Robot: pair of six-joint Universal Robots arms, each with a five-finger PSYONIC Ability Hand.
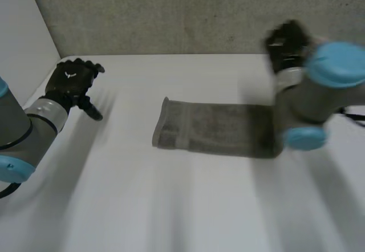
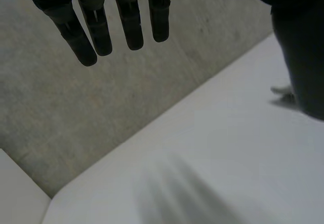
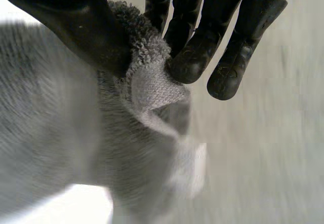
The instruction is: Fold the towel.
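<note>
A grey towel (image 1: 211,127) lies as a long folded strip across the middle of the white table (image 1: 142,206). Its right end runs under my right arm (image 1: 308,106). My right hand (image 1: 288,44) is lifted at the far right. In the right wrist view this hand (image 3: 81,21) pinches a bunched edge of the towel (image 3: 147,82) between thumb and fingers (image 3: 192,57), and the cloth hangs down from the grip. My left hand (image 1: 71,81) hovers at the far left, well apart from the towel. Its fingers (image 2: 101,26) are straight and hold nothing.
A grey speckled wall (image 1: 171,12) stands behind the table's far edge. A white panel (image 1: 23,29) closes off the left side. Bare tabletop stretches in front of the towel and between it and my left hand.
</note>
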